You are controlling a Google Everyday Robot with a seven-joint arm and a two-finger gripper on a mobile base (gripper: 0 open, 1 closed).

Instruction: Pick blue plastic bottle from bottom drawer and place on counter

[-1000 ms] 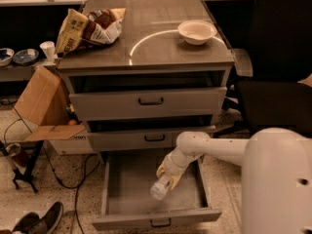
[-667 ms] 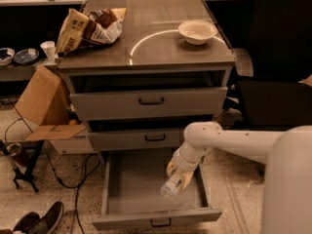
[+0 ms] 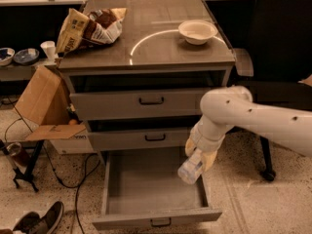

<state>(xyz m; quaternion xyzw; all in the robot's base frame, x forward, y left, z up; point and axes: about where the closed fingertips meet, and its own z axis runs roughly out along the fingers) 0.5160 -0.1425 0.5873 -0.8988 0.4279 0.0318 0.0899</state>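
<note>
The bottom drawer [image 3: 146, 189] is pulled open, a grey tray with a dark bar handle on its front. My gripper [image 3: 197, 156] is shut on the blue plastic bottle [image 3: 189, 168], a pale clear bottle hanging tilted below the fingers, just above the drawer's right wall. The white arm reaches in from the right. The counter [image 3: 161, 48] is the grey-brown cabinet top with a white arc, well above the gripper.
A tan-and-brown snack bag [image 3: 87, 28] lies on the counter's left side and a white bowl [image 3: 197, 31] on its right. A cardboard box [image 3: 44, 106] stands left of the cabinet, a black chair [image 3: 282, 57] to the right. Shoes [image 3: 41, 221] and cables lie on the floor.
My gripper has lifted the bottle up out of the drawer tray and moved it right, toward the drawer's right wall. The arm has swung further right.
</note>
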